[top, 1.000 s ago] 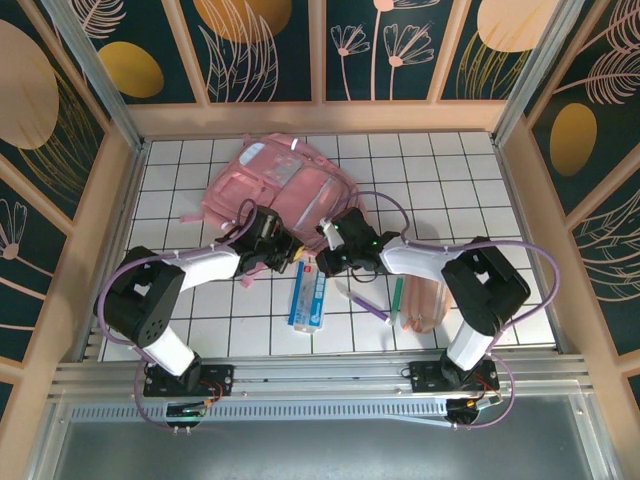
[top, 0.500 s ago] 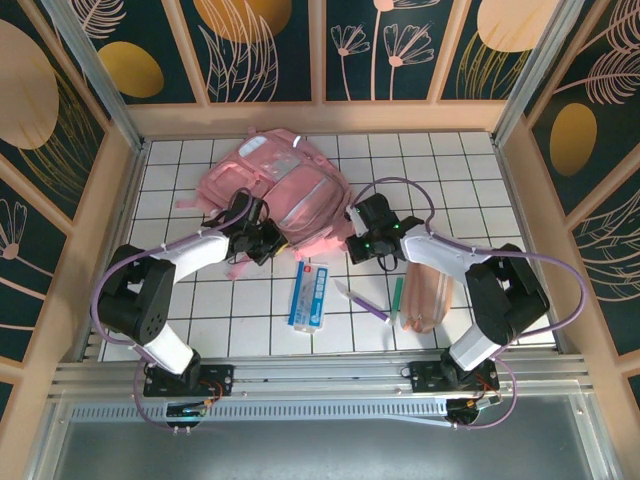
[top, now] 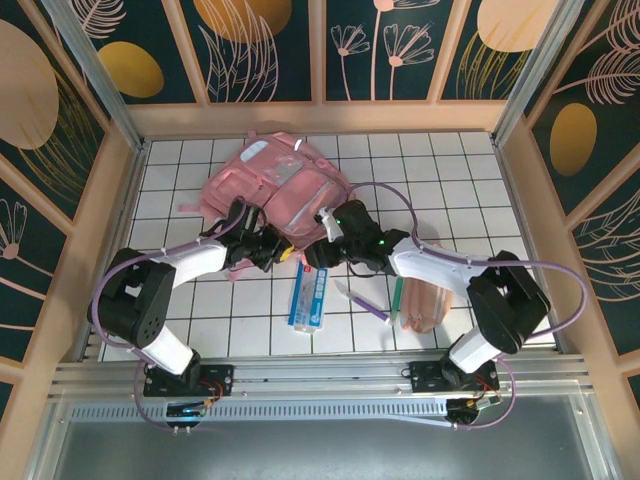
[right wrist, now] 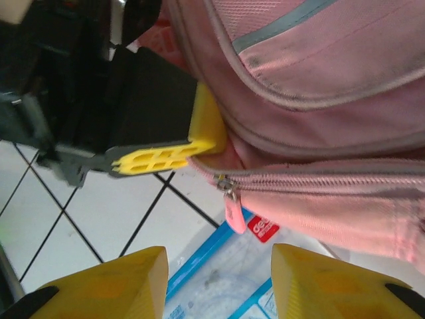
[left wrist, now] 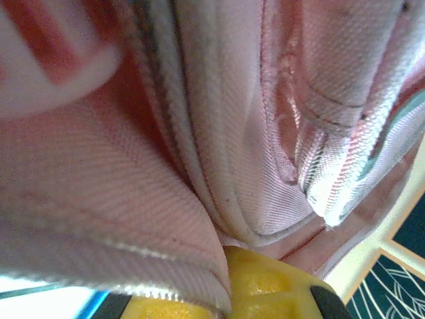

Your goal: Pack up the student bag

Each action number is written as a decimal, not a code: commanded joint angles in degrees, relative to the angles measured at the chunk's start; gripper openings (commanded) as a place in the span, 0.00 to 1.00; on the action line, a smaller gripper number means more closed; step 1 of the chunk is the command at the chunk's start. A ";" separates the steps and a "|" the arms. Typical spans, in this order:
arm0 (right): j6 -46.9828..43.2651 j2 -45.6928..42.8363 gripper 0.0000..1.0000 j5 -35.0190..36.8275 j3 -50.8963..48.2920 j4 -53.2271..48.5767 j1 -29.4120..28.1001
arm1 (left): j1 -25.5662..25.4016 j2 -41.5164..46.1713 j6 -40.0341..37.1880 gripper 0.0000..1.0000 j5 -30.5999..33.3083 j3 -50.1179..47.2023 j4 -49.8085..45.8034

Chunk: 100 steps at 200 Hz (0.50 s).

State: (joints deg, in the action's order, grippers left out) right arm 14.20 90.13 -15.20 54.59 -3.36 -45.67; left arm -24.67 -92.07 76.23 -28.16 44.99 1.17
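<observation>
White tiles covered the worktop (top: 470, 180), and the student bag (top: 285, 190) lay near its far edge, a little left of centre. The left gripper (top: 270, 250) sat against the bag's near hem; whether it pinched fabric, I couldn't tell. The right gripper (top: 314, 254) hung just beside it, fingers spread above a blue-and-white packet (top: 308, 300), near the bag's zipper pull (right wrist: 234, 211).
</observation>
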 commanded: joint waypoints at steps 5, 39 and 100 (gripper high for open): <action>1.36 2.94 0.45 3.64 2.06 -1.27 -2.29 | -1.03 1.46 3.12 0.00 -4.94 0.09 3.53; 1.79 4.87 0.44 0.81 2.55 -1.33 -2.50 | -1.26 1.46 4.05 0.00 -5.40 -0.51 5.31; 1.27 9.48 0.44 9.21 6.97 -2.97 -2.45 | -1.50 1.45 4.06 0.00 -6.13 -0.70 5.66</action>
State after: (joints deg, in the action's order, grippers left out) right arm 15.22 97.69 -11.27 58.70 -5.34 -48.10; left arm -25.28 -92.07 78.76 -30.00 44.75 3.40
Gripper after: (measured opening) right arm 0.440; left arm 0.052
